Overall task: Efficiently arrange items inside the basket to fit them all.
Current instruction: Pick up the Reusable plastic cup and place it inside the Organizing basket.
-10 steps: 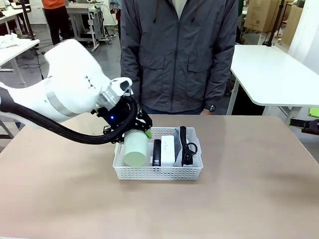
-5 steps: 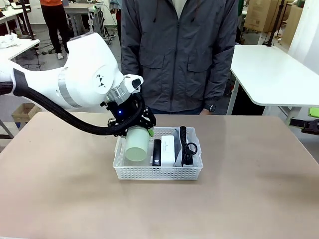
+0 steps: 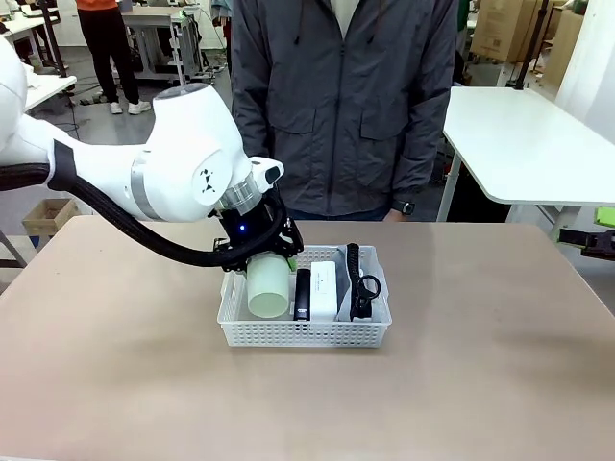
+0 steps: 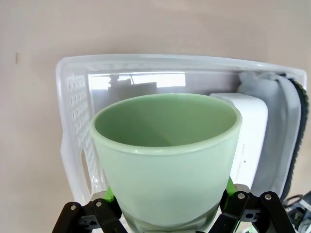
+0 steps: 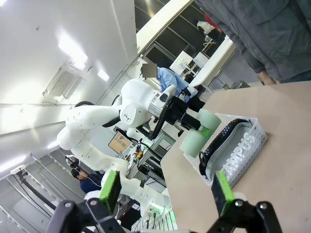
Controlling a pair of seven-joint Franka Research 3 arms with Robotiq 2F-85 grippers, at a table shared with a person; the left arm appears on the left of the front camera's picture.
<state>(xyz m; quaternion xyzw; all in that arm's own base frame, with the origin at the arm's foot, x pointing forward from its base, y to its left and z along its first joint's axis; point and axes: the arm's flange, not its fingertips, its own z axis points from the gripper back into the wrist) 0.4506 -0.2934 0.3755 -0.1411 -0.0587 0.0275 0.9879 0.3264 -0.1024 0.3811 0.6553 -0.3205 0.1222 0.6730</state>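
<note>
The left arm reaches in over the left end of the basket (image 3: 303,333), and its left gripper (image 3: 266,257) is pinching the pale green cup (image 3: 269,285), green pads pressed against the cup's sides low down, as the left wrist view shows (image 4: 165,160). The cup hangs tilted, base toward the front camera, over the basket's left compartment space. Just right of the cup, inside the basket, stands the black stapler (image 3: 303,293), then the white box (image 3: 324,289) touching it, and at the basket's right end the grey pouch (image 3: 370,284) with its black strap (image 3: 356,279) looped on top. Behind the basket stands a person in a grey jacket (image 3: 346,106). From off beyond the basket's right end, the right gripper (image 5: 165,194) hangs with its fingers spread wide, holding nothing.
</note>
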